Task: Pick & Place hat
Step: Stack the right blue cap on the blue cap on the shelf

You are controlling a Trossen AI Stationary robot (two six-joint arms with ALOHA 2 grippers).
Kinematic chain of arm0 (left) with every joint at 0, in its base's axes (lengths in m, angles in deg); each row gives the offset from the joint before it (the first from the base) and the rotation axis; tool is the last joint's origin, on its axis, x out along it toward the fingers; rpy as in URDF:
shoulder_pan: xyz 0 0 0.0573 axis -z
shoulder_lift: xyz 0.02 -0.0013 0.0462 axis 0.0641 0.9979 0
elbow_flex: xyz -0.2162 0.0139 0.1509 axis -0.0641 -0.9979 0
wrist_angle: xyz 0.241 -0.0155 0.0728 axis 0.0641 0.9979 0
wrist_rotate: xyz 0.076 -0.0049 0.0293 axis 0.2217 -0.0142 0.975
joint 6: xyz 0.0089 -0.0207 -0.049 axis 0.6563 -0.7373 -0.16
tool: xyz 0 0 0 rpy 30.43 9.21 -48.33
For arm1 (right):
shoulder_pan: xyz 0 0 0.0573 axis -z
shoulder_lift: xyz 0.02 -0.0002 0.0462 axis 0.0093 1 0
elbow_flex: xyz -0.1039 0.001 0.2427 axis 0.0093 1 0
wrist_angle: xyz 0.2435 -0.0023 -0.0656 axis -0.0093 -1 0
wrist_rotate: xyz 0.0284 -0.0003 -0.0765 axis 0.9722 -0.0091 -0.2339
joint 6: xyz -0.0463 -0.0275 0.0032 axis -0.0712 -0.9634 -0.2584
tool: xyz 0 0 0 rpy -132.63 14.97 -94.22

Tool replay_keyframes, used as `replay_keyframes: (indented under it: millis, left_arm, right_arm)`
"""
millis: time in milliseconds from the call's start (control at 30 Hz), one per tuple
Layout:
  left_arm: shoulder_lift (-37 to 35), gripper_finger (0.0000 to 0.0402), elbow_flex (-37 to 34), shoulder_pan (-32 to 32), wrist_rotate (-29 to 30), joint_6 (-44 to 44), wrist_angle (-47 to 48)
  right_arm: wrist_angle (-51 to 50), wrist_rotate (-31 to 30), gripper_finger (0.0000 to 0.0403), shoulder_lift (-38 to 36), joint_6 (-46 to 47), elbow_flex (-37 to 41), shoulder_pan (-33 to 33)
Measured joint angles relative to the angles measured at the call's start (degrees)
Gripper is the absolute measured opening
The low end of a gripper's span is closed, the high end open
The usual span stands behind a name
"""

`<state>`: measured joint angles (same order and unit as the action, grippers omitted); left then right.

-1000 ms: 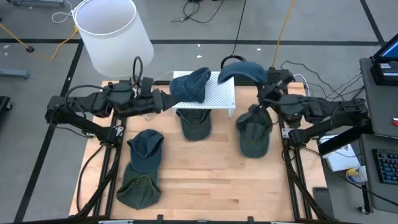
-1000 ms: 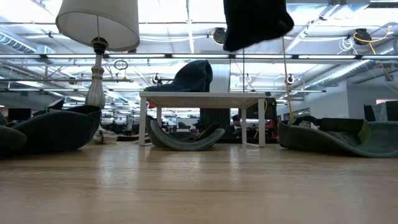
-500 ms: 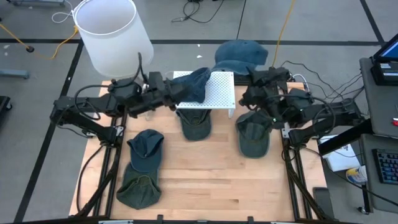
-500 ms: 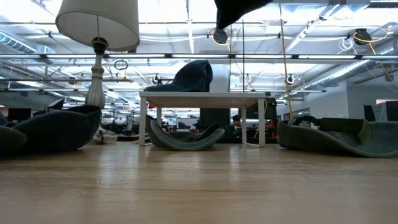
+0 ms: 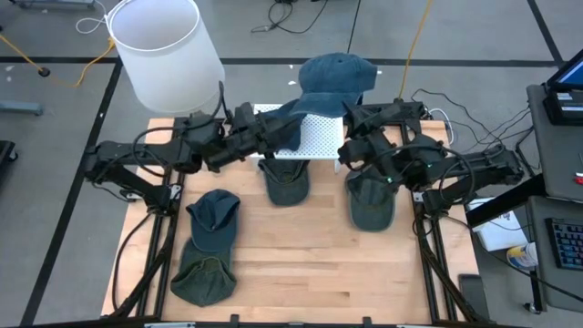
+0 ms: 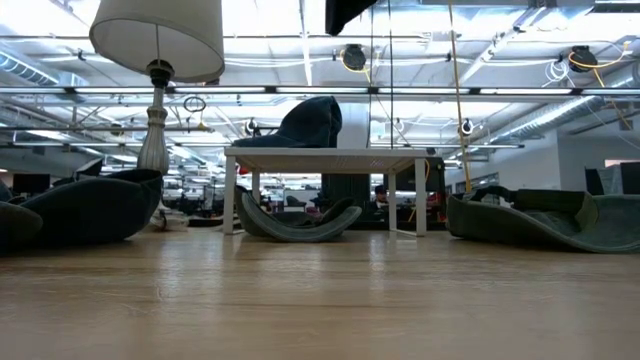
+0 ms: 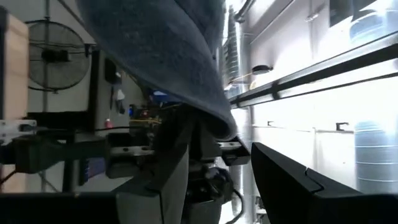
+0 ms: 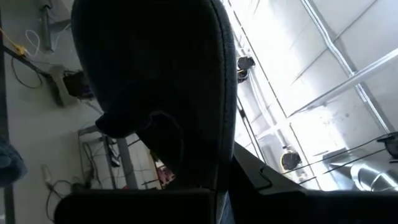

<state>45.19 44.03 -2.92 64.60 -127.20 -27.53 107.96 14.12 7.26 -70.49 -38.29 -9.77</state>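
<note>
We note a small white stand on the wooden tabletop, with a dark blue cap resting on its top. Under the stand lies an upturned green cap. Another green cap lies at the right, well apart. A dark cap sits at the left edge, near a lamp. A dark shape hangs at the top edge; we cannot tell what it is.

The raised hat is mostly cut off by the low view's top edge.
</note>
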Motion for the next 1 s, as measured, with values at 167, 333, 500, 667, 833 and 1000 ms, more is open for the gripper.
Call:
replay_keyframes:
  millis: [167,333,500,667,833,1000]
  left_arm:
    - [1.10,0.0179,0.01,-0.01,2.49,-0.17,-1.10]
    - [2.16,0.0179,0.05,-0.33,4.39,-0.33,-2.01]
    - [2.87,0.0174,0.05,-0.40,4.84,0.00,-3.45]
    - [3.16,0.0117,0.05,-0.35,5.41,0.67,-5.10]
    - [3.09,0.0039,0.07,-0.45,4.89,1.51,-7.16]
    - [3.30,0.0014,0.05,-0.37,4.41,6.73,-11.51]
  right_arm:
    - [0.81,0.53,0.0006,-0.02,0.83,0.00,-0.98]
    - [0.59,1.84,0.0006,-0.07,0.73,0.02,-2.65]
    - [-0.35,1.60,0.0006,-0.15,0.85,0.02,-4.01]
    - [-2.33,0.95,0.0011,-0.15,0.90,0.02,-5.45]
    - [-2.91,1.48,0.0027,-0.07,1.45,0.04,-6.32]
    - [-3.80,-0.49,0.0049,0.04,6.71,0.04,-6.96]
